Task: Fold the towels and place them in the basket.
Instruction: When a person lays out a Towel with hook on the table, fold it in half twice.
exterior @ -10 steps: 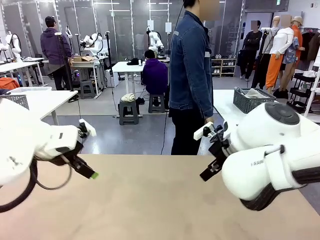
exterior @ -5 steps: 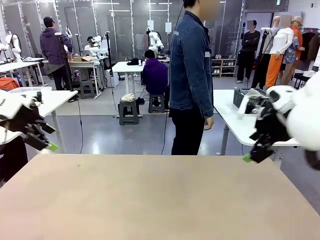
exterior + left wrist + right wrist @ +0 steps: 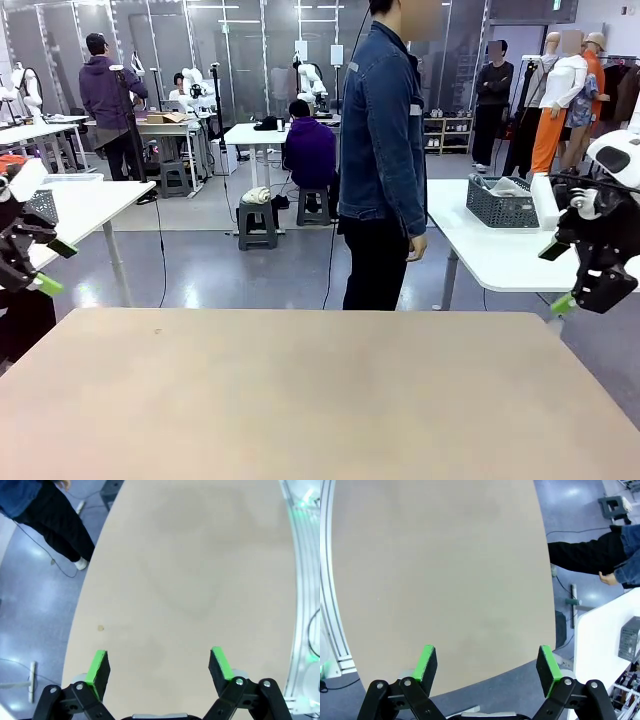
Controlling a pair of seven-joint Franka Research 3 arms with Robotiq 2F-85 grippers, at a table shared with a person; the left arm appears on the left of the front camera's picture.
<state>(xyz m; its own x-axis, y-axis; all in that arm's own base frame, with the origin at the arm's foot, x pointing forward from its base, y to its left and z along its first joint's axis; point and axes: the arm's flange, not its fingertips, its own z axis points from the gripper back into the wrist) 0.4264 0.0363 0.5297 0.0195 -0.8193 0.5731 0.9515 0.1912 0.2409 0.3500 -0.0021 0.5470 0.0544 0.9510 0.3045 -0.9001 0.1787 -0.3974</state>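
Where the person [image 3: 382,150] stands, a basket [image 3: 503,205] sits nearby.

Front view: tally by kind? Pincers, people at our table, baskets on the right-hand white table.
Pincers: 2, left pincer and right pincer, both open
Person at the table: 1
Basket on the white table: 1
Total: 4

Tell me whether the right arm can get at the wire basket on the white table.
Probably not as posed: the wire-mesh basket sits on a separate white table past the tan table's far right corner, while the open right gripper points down at the tan table.
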